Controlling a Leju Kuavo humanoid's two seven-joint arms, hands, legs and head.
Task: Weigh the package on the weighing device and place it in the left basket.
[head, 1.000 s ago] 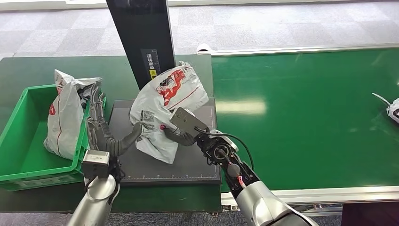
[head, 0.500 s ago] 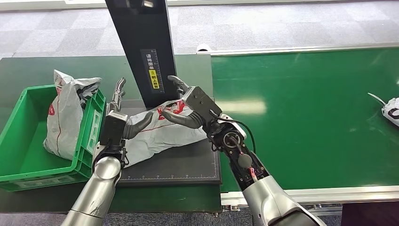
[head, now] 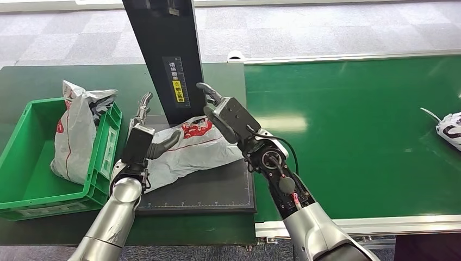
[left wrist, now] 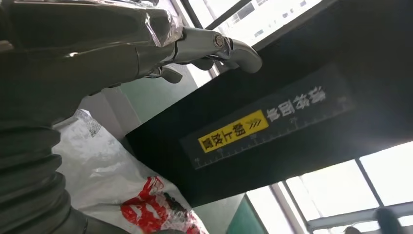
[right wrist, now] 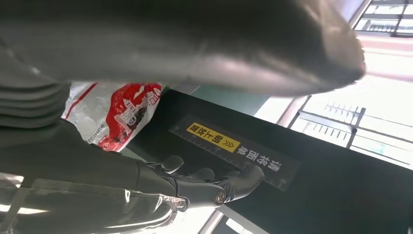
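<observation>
Far left: green basket on the dark green counter, with a white bag standing up inside, leaning on the basket's right wall.

Next, just right of the basket: left hand, lifted up, fingers spread and pointing up toward the black post. Holding nothing. Thick grey thumb stretched out over the left end of the package; cannot tell whether touching it. Same open fingers in the left wrist view, in front of the post, nothing between them.

Middle: dark grey weighing plate, flat on the counter. On top of it, the white package with red print, lying flat on its side between the two hands. Far end close to the foot of the black post. Yellow label and a ruler strip low on the post. Package also in the left wrist view and the right wrist view, lying under the post.

Right of the package: right hand, raised above the right end of the package, fingers stretched up by the post. Open too, gripping nothing. Fingers spread in the right wrist view, beside the yellow label.

Further right: wide bright green belt with shiny metal edges. Far right edge: a small white bag lying on the belt, partly cut off.
</observation>
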